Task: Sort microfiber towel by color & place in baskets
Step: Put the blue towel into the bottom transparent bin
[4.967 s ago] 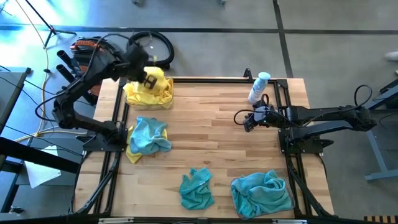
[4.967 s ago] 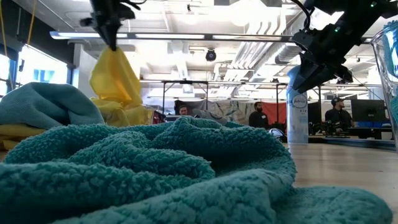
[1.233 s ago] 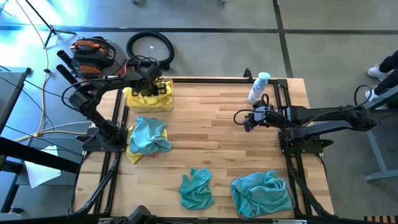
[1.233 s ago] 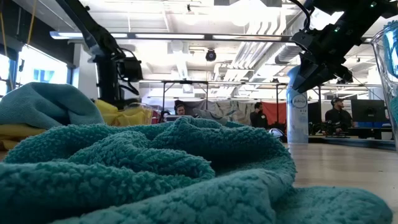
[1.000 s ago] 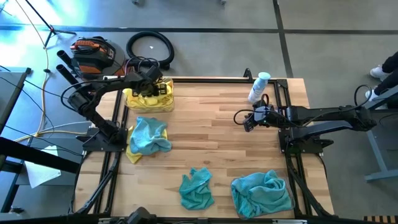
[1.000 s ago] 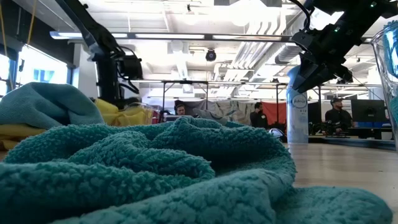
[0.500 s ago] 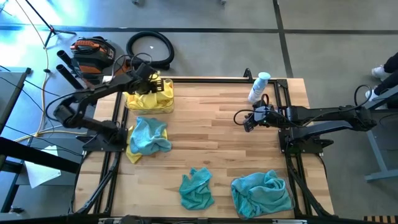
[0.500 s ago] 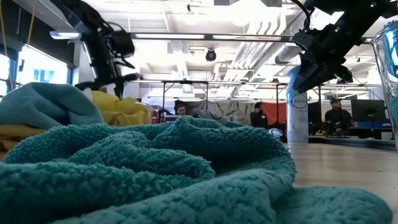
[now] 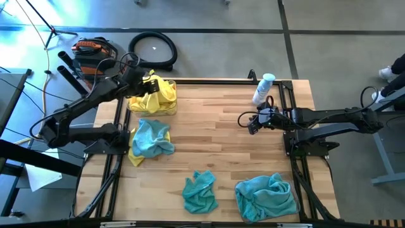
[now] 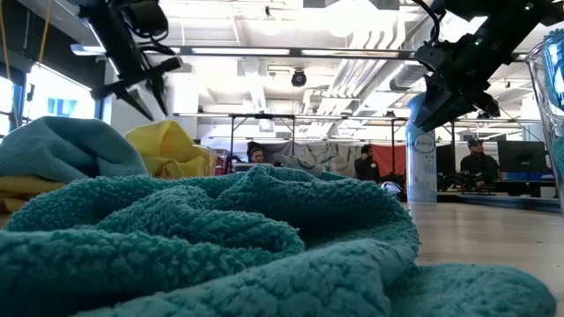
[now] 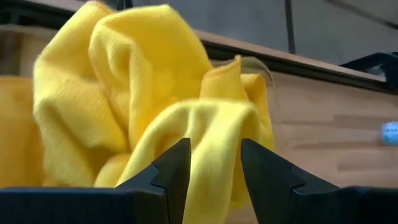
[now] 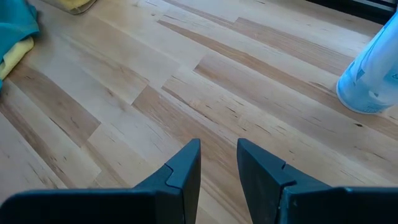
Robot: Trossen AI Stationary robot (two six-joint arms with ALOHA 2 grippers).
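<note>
Yellow microfiber towels [image 9: 154, 95] lie heaped in a clear basket [image 9: 130, 105] at the table's far left corner. My left gripper [image 9: 149, 81] hangs open just above the heap [image 11: 155, 93], clear of it in the low view [image 10: 145, 92]. A teal towel [image 9: 152, 138] lies on a yellow one [image 9: 134, 156] at the left edge. Another teal towel [image 9: 200, 190] lies near the front edge. A teal heap [image 9: 267, 196] fills the near right corner. My right gripper [image 9: 252, 125] hovers open over bare wood [image 12: 217, 158].
A white-and-blue spray bottle [image 9: 263, 88] stands at the far right, close beside my right gripper. A clear plastic wall [image 10: 550, 106] rises at the low view's right edge. Bare wood lies across the table's middle [image 9: 215, 126]. People sit in the room beyond the table.
My left gripper has risen out of the far-left basket, drawn back a little toward the table's left edge and tipped less steeply down. The yellow towels stay heaped in the basket. My right arm has kept still.
</note>
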